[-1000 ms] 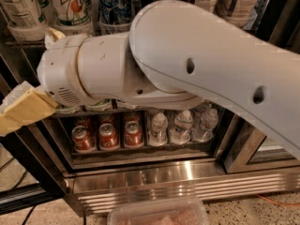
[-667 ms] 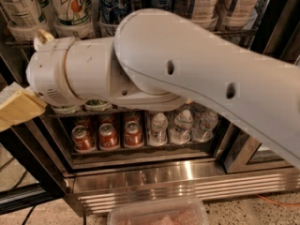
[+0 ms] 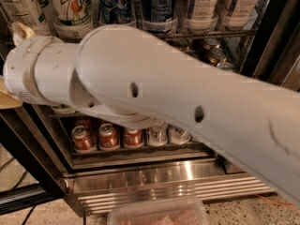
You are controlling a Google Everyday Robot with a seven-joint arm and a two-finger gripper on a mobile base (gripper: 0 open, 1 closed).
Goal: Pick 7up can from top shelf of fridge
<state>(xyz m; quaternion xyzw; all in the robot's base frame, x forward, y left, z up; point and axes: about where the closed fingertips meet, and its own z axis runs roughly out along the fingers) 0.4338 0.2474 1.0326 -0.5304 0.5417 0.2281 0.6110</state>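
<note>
The 7up can (image 3: 71, 3), white with a green logo and red dot, stands in a clear cup holder on the top shelf (image 3: 213, 32) of the fridge (image 3: 164, 182), at the upper left. My big white arm (image 3: 154, 93) crosses the whole view in front of the shelves. My gripper (image 3: 7, 99) shows only as a yellowish part at the left edge, below and left of the 7up can and apart from it. The rest of it is out of view.
Tall blue cans (image 3: 115, 3) and pale cans (image 3: 201, 1) stand right of the 7up can. Red cans (image 3: 108, 137) and clear bottles (image 3: 158, 134) sit on the lower rack. The dark door frame (image 3: 23, 149) runs down the left. A clear plastic tub (image 3: 157, 213) lies on the floor in front.
My arm has swung left and closer to the camera, covering more of the fridge. The gripper has slid to the left edge, mostly out of view.
</note>
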